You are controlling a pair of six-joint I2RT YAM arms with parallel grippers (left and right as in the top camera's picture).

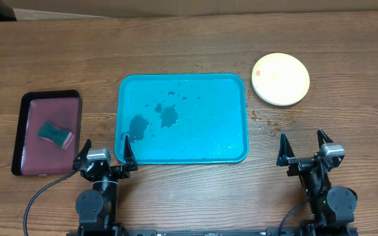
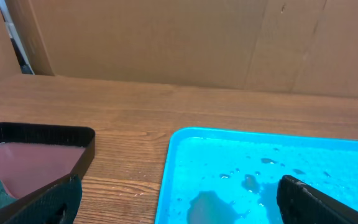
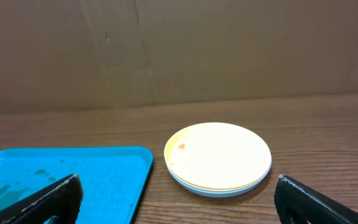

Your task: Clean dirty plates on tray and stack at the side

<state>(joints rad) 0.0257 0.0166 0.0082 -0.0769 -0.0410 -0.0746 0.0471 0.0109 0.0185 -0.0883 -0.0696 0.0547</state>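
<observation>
Left gripper (image 1: 105, 149): at the near edge of the table (image 1: 195, 193). Its two fingers are wide apart and hold nothing. One finger is by the near left corner of the blue tray. The other is by the near right corner of the dark red tray.
Right gripper (image 1: 302, 148): also at the near edge, over bare wood to the right of the blue tray. Its fingers are wide apart and hold nothing.
Dark red tray (image 1: 38, 108): small with a black rim, lying left of the blue tray and not touching it.
Sponge (image 1: 56, 134): green, lying inside the dark red tray.
Blue tray (image 1: 209, 134): big, flat on the middle of the table.
Wet spots (image 1: 167, 115): dark patches and little drops on the left half of the blue tray.
Plates (image 1: 280, 79): stacked in one pile on the table, just past the blue tray's far right corner and a little apart from it. The top one looks pale yellow.
Red-brown spot (image 3: 182, 147): small, near the left edge of the top plate.
Cardboard wall (image 3: 179, 50): brown, standing behind the table.
</observation>
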